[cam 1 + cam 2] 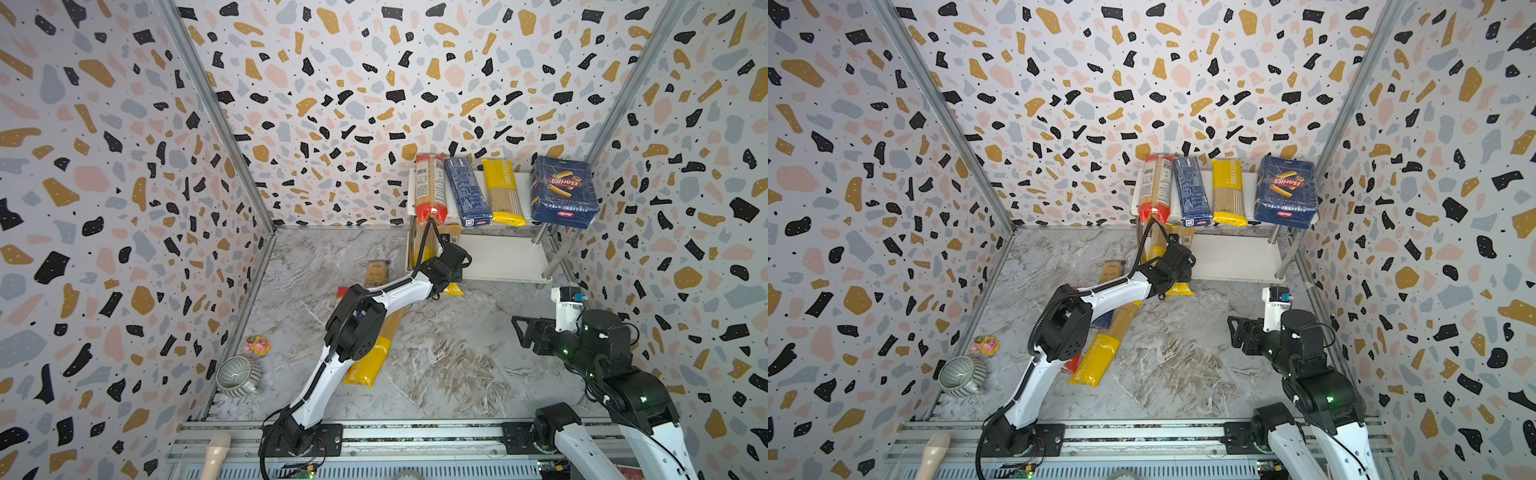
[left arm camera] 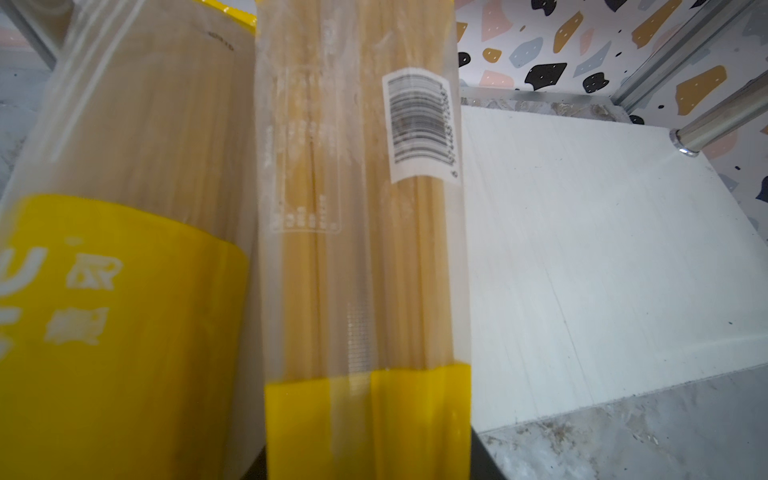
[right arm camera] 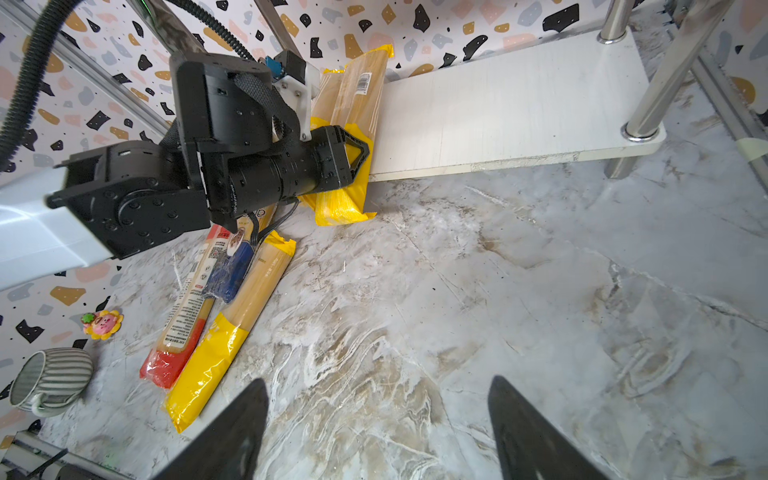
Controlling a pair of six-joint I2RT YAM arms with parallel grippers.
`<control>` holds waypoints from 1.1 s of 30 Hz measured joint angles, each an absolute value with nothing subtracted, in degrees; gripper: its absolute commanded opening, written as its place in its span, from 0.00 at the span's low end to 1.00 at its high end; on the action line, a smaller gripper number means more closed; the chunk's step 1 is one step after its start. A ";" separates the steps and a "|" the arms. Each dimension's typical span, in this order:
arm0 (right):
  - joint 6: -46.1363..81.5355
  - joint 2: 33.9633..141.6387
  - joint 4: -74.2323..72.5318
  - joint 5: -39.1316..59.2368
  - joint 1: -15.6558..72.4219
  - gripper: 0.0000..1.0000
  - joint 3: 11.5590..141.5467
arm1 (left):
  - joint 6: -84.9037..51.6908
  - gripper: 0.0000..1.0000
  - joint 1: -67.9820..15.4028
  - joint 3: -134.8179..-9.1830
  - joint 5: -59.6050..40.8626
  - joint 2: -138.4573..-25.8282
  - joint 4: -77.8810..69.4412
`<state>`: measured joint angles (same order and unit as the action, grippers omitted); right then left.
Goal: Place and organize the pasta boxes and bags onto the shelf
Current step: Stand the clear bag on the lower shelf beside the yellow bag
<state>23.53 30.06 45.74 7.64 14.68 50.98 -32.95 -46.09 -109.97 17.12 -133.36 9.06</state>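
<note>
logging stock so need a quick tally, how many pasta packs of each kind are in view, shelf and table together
blue boxes: 2
yellow-ended bags: 4
red-ended bags: 2
dark-ended bag: 1
total: 9

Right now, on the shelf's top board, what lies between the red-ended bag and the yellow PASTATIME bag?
The long narrow blue box lies between the red-ended bag and the yellow PASTATIME bag; both top views show it.
</note>
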 measured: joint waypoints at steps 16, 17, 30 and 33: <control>23.40 31.70 44.29 7.22 14.68 0.83 50.98 | -31.94 0.44 -45.84 -112.55 16.97 -135.44 9.43; 23.29 31.75 44.29 7.22 14.68 0.83 50.98 | -31.92 0.49 -45.82 -112.55 16.95 -135.44 9.43; 22.59 31.75 44.27 7.20 14.68 0.83 50.98 | -31.70 0.79 -45.80 -114.04 15.62 -135.33 5.93; 22.59 31.75 44.29 7.20 14.68 0.83 50.98 | -31.70 0.79 -45.80 -114.04 14.94 -135.33 5.82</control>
<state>22.59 31.75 44.29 7.20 14.68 50.98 -31.70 -45.80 -114.04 14.94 -135.33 5.82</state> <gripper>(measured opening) 0.833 0.790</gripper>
